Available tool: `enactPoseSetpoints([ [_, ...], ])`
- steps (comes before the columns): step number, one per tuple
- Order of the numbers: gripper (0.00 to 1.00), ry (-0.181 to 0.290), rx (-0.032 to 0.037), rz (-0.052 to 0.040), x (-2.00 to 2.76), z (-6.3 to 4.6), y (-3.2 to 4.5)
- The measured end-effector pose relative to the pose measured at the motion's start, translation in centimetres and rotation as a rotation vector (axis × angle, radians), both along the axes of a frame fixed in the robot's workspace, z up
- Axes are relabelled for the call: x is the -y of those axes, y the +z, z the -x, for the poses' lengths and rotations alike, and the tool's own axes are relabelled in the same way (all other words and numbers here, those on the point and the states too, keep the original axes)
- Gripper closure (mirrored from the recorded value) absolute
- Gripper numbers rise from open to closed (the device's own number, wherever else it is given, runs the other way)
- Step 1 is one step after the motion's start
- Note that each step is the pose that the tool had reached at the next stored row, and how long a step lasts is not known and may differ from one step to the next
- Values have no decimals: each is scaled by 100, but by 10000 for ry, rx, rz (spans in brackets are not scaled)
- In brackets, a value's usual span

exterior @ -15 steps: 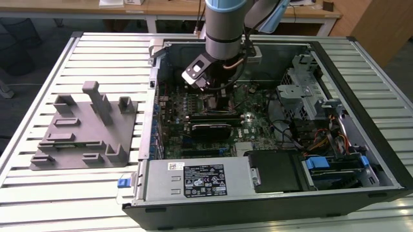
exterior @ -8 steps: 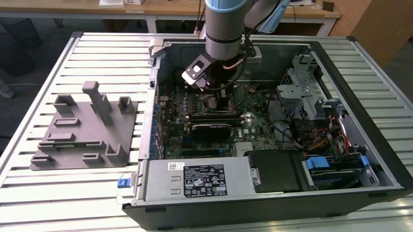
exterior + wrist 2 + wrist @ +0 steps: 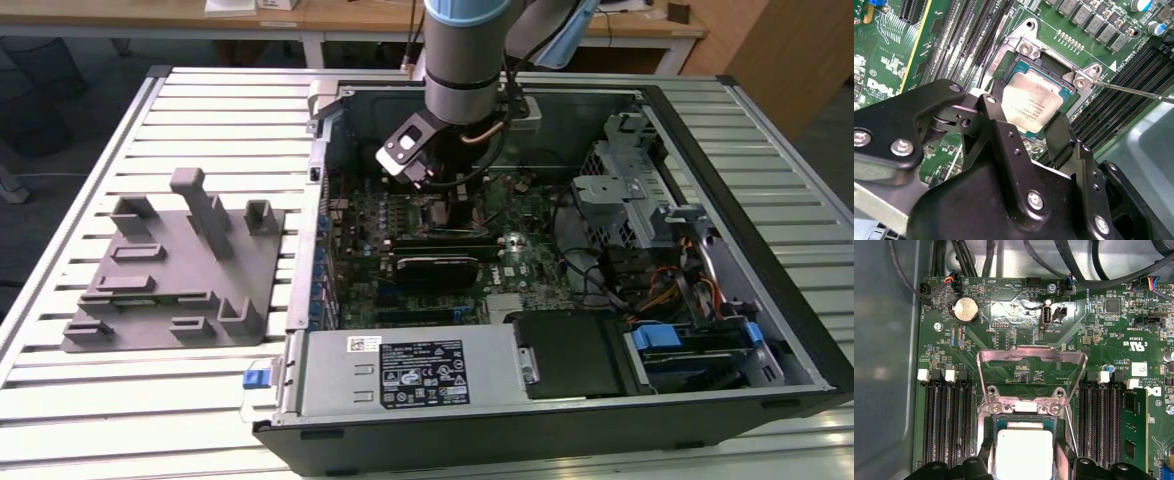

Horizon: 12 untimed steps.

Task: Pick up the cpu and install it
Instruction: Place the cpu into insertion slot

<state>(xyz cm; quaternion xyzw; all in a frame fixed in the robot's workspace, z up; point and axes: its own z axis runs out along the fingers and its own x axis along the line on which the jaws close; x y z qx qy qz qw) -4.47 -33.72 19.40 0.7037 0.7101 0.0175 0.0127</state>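
The cpu (image 3: 1031,102), a small square chip with a pale silver top, lies flat in the open socket (image 3: 1054,62) on the green motherboard. In both wrist views my gripper (image 3: 1029,114) stands right over it. One black finger (image 3: 996,100) stands just clear of one edge of the chip and the other finger just clear of the opposite edge. In the first wrist view the cpu (image 3: 1024,452) sits between the same fingers of the gripper (image 3: 1024,462). The socket's metal load plate (image 3: 1031,371) is swung up and open. In the exterior view the gripper (image 3: 447,200) is deep inside the computer case.
The thin socket lever (image 3: 1134,93) sticks out sideways. Memory slots (image 3: 946,415) flank the socket. A black module (image 3: 434,265) and the power supply (image 3: 400,372) lie nearer the case front. Drive cage and cables (image 3: 641,215) are at the exterior view's right. A grey fixture (image 3: 174,270) stands on the slatted table.
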Motion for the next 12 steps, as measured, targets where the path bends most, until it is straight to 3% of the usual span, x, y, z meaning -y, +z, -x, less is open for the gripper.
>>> enactPoseSetpoints([
  [8,42,0,-1,1,0,0,68],
  [10,54,-1,0,0,0,0,80],
  [12,60,0,0,0,0,0,88],
])
